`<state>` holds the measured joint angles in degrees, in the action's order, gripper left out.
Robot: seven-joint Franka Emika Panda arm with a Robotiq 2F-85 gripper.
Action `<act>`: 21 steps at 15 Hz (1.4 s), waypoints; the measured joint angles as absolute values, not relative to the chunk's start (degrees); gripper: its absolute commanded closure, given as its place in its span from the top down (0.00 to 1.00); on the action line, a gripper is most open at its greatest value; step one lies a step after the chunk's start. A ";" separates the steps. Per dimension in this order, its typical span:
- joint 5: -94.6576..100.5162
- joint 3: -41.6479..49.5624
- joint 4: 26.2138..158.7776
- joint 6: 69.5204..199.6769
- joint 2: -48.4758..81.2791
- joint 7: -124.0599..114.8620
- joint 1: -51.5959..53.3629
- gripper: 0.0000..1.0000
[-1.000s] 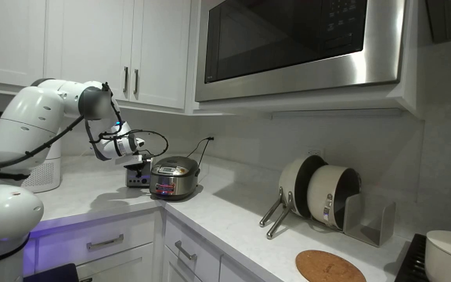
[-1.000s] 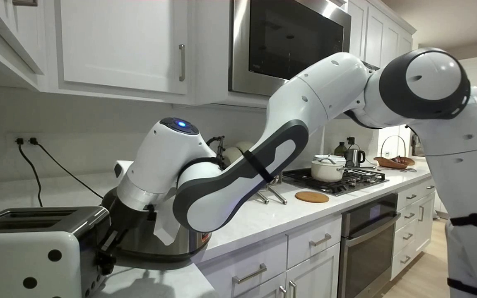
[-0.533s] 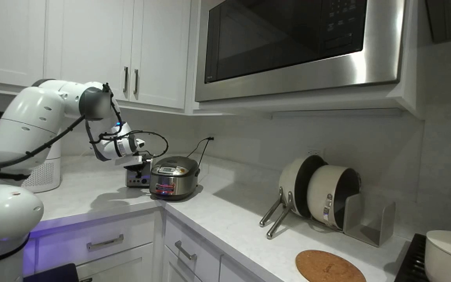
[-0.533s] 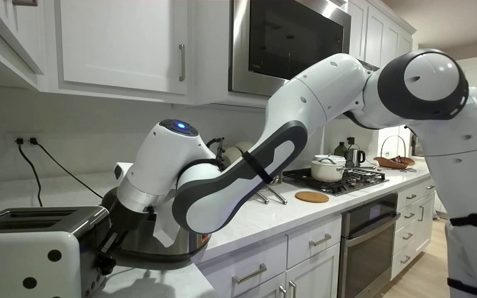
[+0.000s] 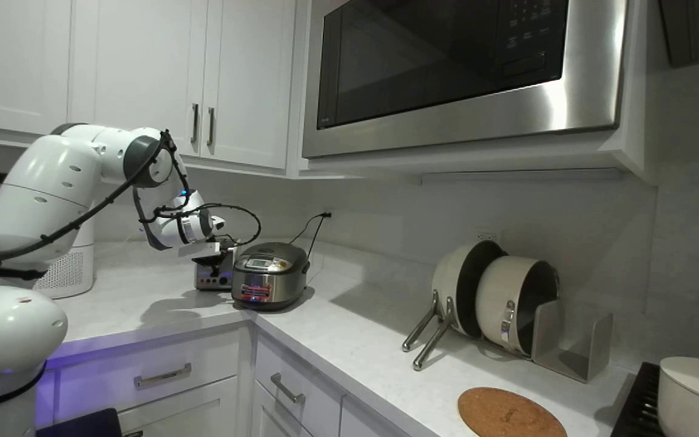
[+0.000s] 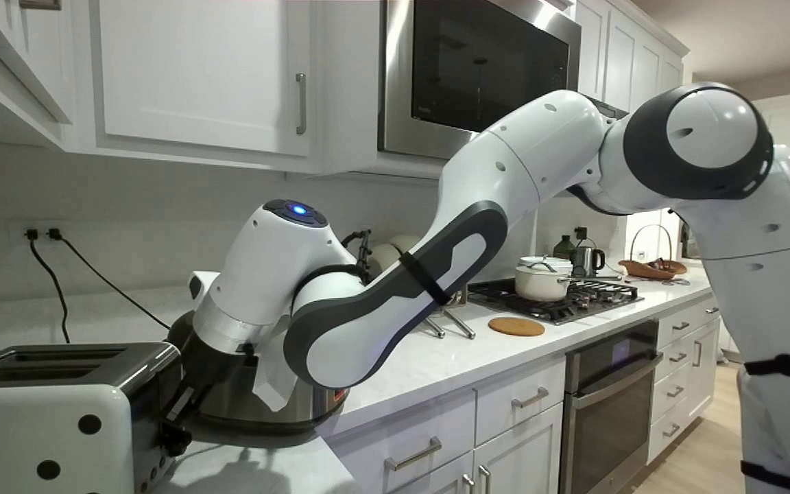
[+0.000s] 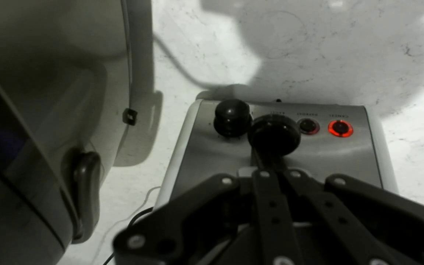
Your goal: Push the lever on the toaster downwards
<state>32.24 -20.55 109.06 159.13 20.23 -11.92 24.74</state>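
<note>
Toaster [image 6: 59, 415] stands beside closed jaws, lever [image 7: 274, 133] at their tips.

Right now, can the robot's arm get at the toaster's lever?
Probably yes: in the wrist view, the gripper sits right by the black lever, with nothing seen blocking the way.

A rice cooker [image 5: 270, 276] with a red label [image 5: 256, 291] stood on the countertop [image 5: 364, 315]. 2 pale pans [image 5: 498, 297] stood on edge in a rack [image 5: 545, 340], near a round cork mat [image 5: 507, 414]. A lidded pot [image 6: 539, 285] sat on the cooktop [image 6: 563, 311]; a microwave [image 5: 446, 54] hung beside white cabinets [image 5: 249, 85].
</note>
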 measured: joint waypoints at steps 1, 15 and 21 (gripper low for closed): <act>32.26 -20.55 109.01 159.04 20.21 -11.91 24.77 0.00; 32.40 -16.56 106.61 151.54 17.32 -11.50 31.59 0.00; 33.34 -16.82 105.67 148.69 13.17 -11.50 33.24 0.00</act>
<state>33.34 -16.82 105.67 148.69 13.17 -11.50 33.24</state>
